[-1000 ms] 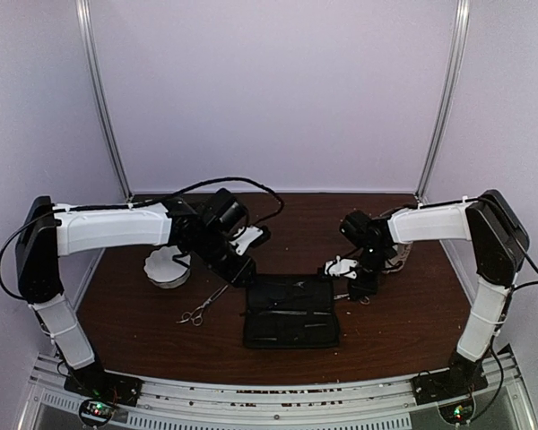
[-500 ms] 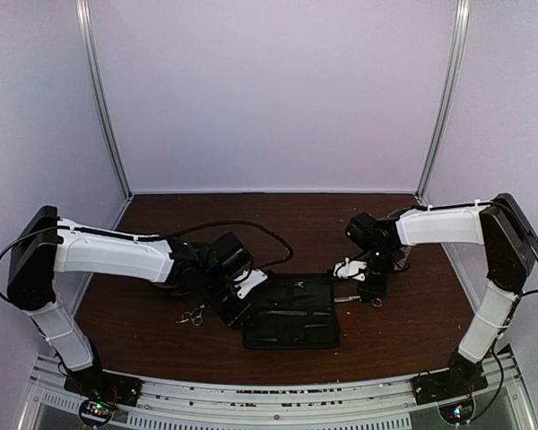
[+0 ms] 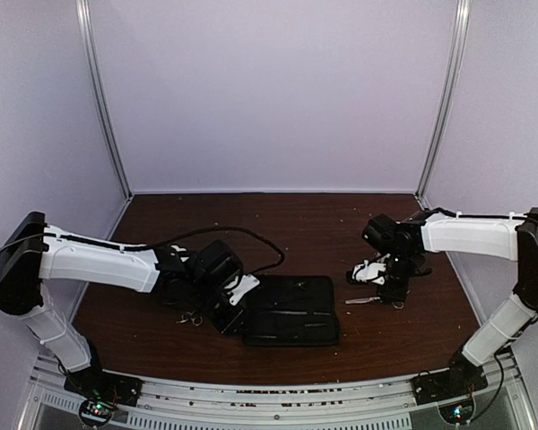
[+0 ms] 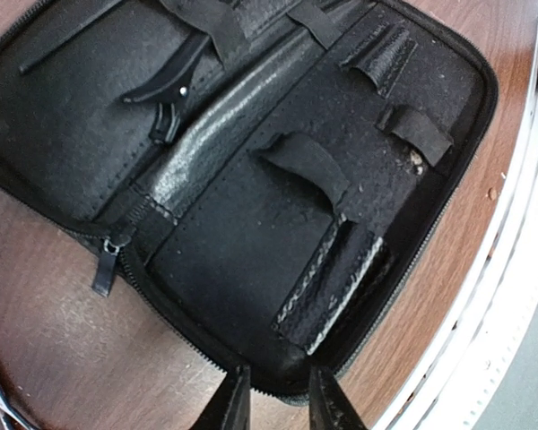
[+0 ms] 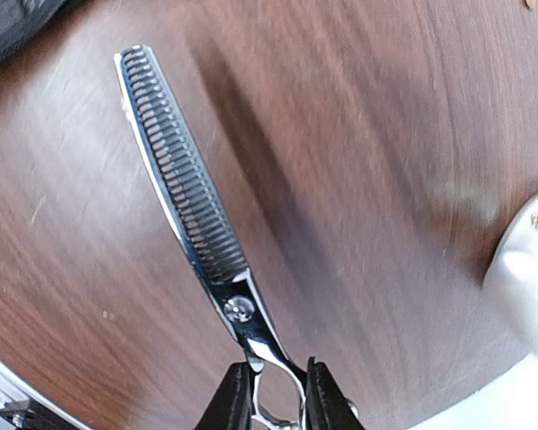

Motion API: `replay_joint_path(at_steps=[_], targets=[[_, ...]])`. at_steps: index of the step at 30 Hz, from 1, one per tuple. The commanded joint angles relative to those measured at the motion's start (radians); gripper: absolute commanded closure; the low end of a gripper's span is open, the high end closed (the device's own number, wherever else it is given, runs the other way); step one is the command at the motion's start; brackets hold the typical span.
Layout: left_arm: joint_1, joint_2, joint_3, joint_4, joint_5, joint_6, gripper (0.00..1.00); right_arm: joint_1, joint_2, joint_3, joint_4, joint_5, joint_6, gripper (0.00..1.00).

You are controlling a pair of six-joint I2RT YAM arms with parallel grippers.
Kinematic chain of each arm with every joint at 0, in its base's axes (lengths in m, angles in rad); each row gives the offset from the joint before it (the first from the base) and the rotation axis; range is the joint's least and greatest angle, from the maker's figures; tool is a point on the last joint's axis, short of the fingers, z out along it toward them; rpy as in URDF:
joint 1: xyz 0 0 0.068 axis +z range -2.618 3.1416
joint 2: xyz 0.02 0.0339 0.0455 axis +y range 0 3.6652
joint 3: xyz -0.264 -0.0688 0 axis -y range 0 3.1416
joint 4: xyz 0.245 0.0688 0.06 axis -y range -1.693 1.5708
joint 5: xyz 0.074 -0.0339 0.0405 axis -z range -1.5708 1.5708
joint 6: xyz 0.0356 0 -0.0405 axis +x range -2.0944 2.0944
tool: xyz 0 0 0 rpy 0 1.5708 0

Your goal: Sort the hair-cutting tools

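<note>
The flat black case (image 3: 291, 311) lies open at the table's front middle. In the left wrist view a black clip (image 4: 166, 85) and a thin black piece (image 4: 67, 40) sit in its far half. My left gripper (image 4: 278, 399) hovers low at the case's near rim, jaws a narrow gap apart with the rim (image 4: 282, 381) between them. Silver scissors (image 3: 191, 316) lie on the table just left of that arm. My right gripper (image 5: 273, 385) is shut on the shank of the silver thinning scissors (image 5: 184, 179), right of the case (image 3: 363, 300), toothed blade pointing away over the wood.
The case's zip pull (image 4: 103, 269) hangs off its left side. A metal rail (image 4: 520, 269) runs along the table's front edge close in front of the case. A blurred white object (image 5: 529, 278) sits at the right edge of the right wrist view.
My left arm swung down from the back left to the case's near-left rim, its jaws narrowing slightly. My right arm carried the thinning scissors rightward, away from the case.
</note>
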Motion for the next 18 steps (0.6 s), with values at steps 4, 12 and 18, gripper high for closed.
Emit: replay_joint_path(at_steps=[4, 12, 18], targets=[[-0.007, 0.005, -0.040, 0.088, 0.030, -0.012, 0.74, 0.024, -0.097, -0.033, -0.046, 0.003, 0.030, 0.99], [-0.007, 0.041, -0.097, 0.161, 0.033, -0.033, 0.76, 0.185, -0.056, 0.009, -0.042, -0.026, 0.035, 0.99], [-0.007, 0.074, -0.139, 0.232, 0.036, -0.063, 0.77, 0.299, 0.007, 0.067, -0.056, -0.028, 0.039, 0.99]])
